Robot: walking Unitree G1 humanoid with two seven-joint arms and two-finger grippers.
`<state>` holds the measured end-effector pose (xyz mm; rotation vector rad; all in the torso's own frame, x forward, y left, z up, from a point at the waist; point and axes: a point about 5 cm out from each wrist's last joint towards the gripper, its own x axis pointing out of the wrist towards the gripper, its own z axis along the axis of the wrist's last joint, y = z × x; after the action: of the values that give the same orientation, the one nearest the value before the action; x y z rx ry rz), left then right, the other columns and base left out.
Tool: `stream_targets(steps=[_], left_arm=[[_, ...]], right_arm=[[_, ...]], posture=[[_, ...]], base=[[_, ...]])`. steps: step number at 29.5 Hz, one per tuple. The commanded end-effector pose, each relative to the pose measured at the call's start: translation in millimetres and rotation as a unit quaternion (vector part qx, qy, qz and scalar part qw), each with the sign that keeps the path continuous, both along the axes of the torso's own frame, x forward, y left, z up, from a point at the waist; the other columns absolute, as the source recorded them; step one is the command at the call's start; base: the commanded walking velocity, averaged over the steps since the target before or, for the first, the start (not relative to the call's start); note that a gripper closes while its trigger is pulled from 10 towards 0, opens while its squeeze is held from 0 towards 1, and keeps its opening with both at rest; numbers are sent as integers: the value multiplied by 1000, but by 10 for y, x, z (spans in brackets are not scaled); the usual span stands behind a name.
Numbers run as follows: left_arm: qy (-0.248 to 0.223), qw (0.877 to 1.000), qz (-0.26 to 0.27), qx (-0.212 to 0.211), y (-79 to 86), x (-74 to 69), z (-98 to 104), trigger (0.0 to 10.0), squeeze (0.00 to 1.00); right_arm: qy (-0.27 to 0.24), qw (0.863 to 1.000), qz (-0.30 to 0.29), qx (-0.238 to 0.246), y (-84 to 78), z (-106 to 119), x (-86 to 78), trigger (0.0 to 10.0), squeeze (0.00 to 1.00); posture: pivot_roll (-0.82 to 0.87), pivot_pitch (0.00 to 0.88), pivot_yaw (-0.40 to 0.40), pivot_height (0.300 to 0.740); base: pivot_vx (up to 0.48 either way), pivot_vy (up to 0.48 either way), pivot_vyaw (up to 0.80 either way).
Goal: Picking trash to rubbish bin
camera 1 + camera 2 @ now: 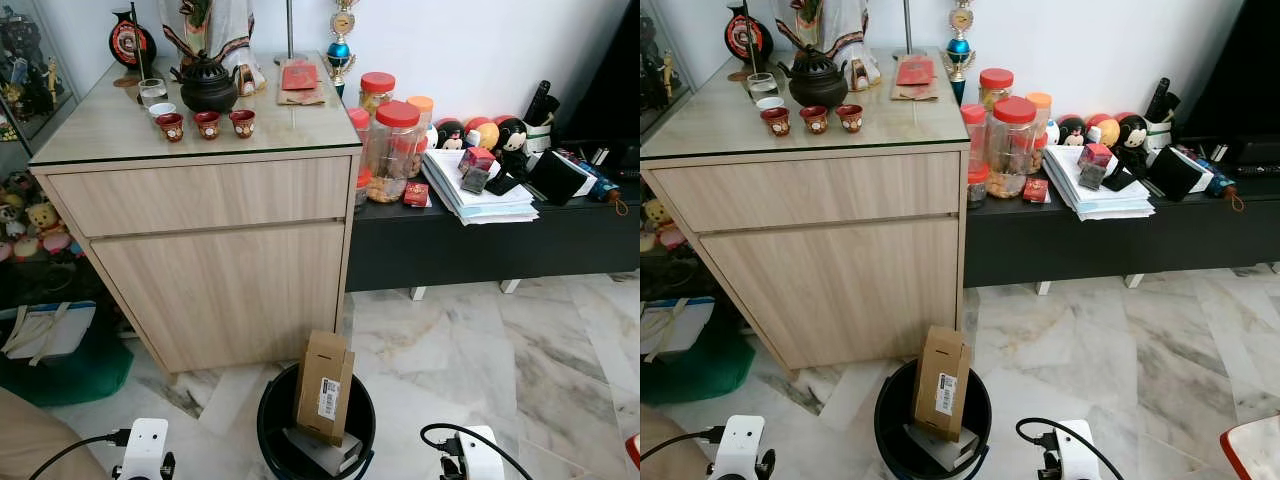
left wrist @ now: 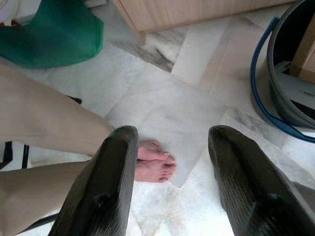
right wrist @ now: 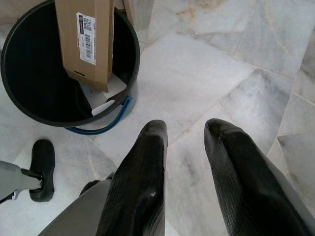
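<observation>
The brown cardboard box (image 1: 324,385) with a barcode label stands upright inside the round black plastic bin (image 1: 272,425) on the marble floor (image 1: 480,340), before the light wooden cabinet (image 1: 210,250); the left end effector (image 2: 170,184) hangs open over a person's bare foot (image 2: 155,164); the right end effector (image 3: 184,182), fingers apart, hovers beside the bin.

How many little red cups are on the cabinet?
3 red cups in a row on the cabinet top, before the black teapot: left, middle, right.

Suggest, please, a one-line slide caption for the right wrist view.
Open right claw above marble floor, beside black bin holding an upright cardboard box.
</observation>
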<state>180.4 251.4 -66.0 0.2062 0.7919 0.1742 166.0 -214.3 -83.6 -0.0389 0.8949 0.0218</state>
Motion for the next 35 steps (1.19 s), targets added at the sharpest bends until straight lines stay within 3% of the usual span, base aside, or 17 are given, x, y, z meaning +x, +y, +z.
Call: stream_targets(steps=[1, 7, 35], left_arm=[[15, 1000, -7, 7, 27, -64, -26, 10000, 0], [23, 1000, -8, 4, 20, -100, -48, 10000, 0], [19, 1000, -10, 1, -3, -62, -38, 10000, 0]], right_arm=[[-2, 1000, -11, 5, -1, 9, 23, 10000, 0], [0, 1000, -11, 6, 14, 7, 31, 10000, 0], [-6, 1000, -11, 24, 122, 8, 77, 10000, 0]], posture=[[-18, 0, -20, 740], [-19, 0, -19, 740], [-15, 0, -17, 740]], base=[[0, 0, 0], [0, 0, 0], [-262, 0, 0]])
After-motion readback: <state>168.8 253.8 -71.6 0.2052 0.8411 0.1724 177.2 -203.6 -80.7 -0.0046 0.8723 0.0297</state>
